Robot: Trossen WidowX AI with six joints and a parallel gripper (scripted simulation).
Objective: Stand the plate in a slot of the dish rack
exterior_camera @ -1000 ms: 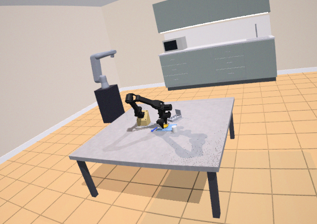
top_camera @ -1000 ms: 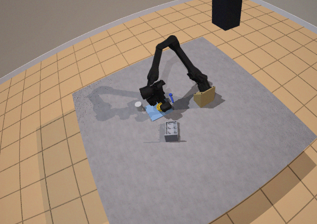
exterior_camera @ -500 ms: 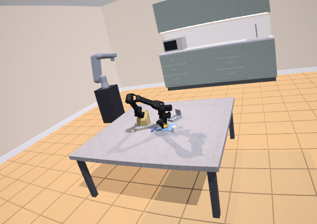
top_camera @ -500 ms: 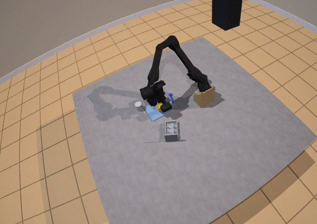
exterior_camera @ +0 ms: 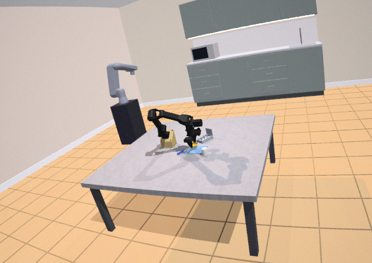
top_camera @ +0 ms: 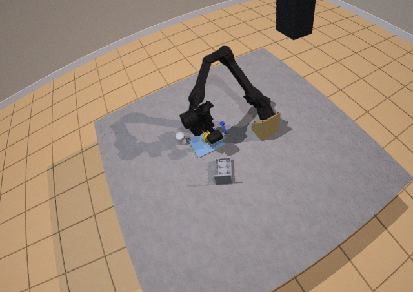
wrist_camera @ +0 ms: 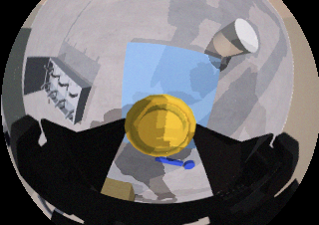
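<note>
The yellow round plate is between the two black fingers, which touch its rim on opposite sides in the wrist view. My gripper is shut on the plate, with the fingers wide apart across it. The plate is over the blue mat; whether it touches the mat is hard to tell. The grey dish rack stands on the table beside the mat, its slots empty. In the top and exterior views the arm partly hides the plate.
The blue mat lies flat. A white cup stands by its edge. A blue spoon-like object lies at another side. The arm's tan base block is beyond it.
</note>
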